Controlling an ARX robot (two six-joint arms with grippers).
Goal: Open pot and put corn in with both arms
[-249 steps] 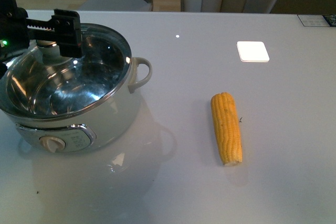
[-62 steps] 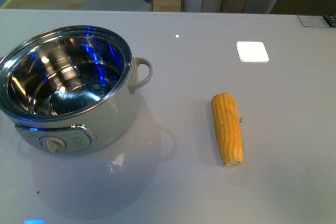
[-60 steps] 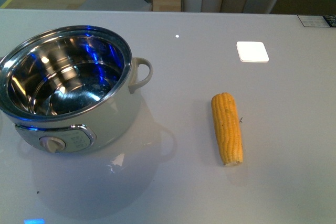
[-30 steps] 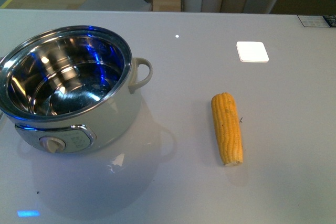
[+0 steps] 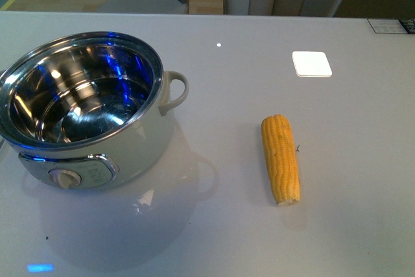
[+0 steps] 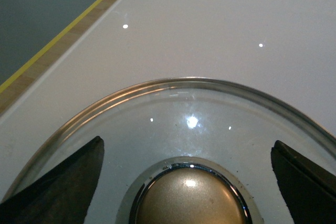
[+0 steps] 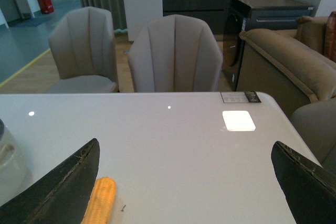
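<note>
lid [image 6: 157, 129] has left the pot [image 5: 146, 150], its knob [image 6: 190, 198] half cut off.

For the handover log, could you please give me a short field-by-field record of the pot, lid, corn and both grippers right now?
pot: large, round, white electric, shiny steel interior, uncovered, empty
lid: round glass with brass-coloured knob, off the pot, under left gripper
corn: yellow cob, lying on white table, apart from pot
left gripper: open, straddling knob, not touching
right gripper: open, empty
</note>
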